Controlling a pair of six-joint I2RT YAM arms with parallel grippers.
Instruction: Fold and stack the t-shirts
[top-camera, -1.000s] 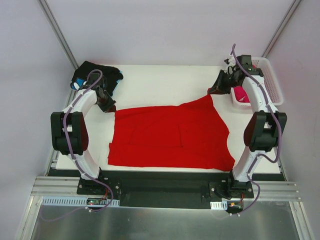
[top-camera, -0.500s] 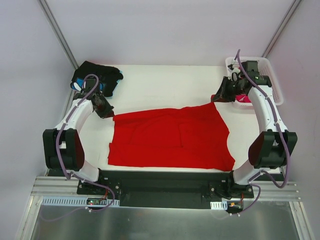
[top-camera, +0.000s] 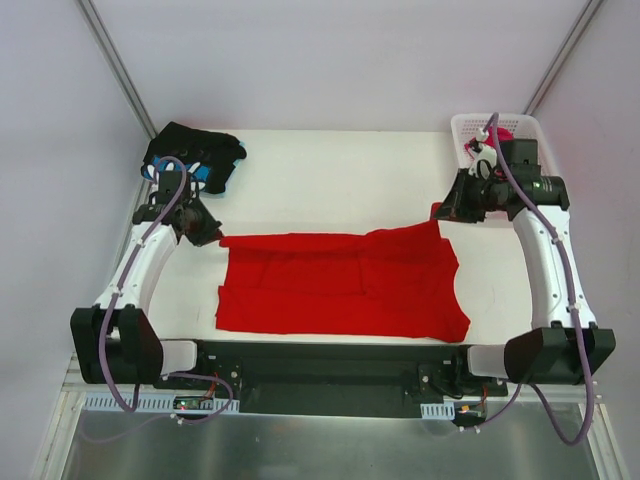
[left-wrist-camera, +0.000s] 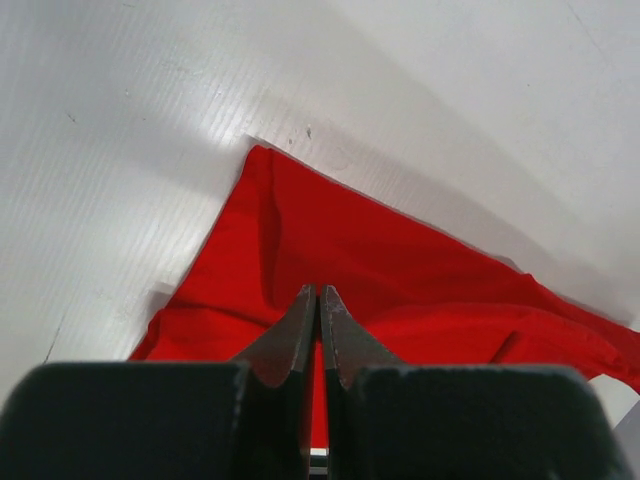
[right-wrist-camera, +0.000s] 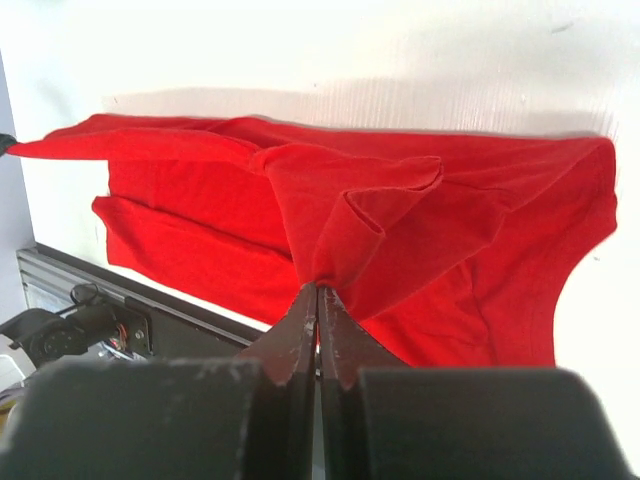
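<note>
The red t-shirt (top-camera: 340, 285) lies spread across the near half of the table, its far edge lifted at both corners. My left gripper (top-camera: 208, 236) is shut on its far left corner; the left wrist view shows the cloth (left-wrist-camera: 400, 270) pinched between the jaws. My right gripper (top-camera: 442, 212) is shut on its far right corner, where the cloth (right-wrist-camera: 350, 225) bunches at the jaw tips. The black flower-print t-shirt (top-camera: 195, 153) lies crumpled at the far left corner. A bit of the magenta-pink t-shirt (top-camera: 501, 134) shows inside the basket.
The white lattice basket (top-camera: 505, 125) stands at the far right corner, partly behind my right arm. The black base rail (top-camera: 330, 365) runs along the table's near edge.
Both grippers have moved toward the near side with the shirt's far edge, my right one raising it. The red shirt's visible depth has shrunk. More of the basket has come into view.
</note>
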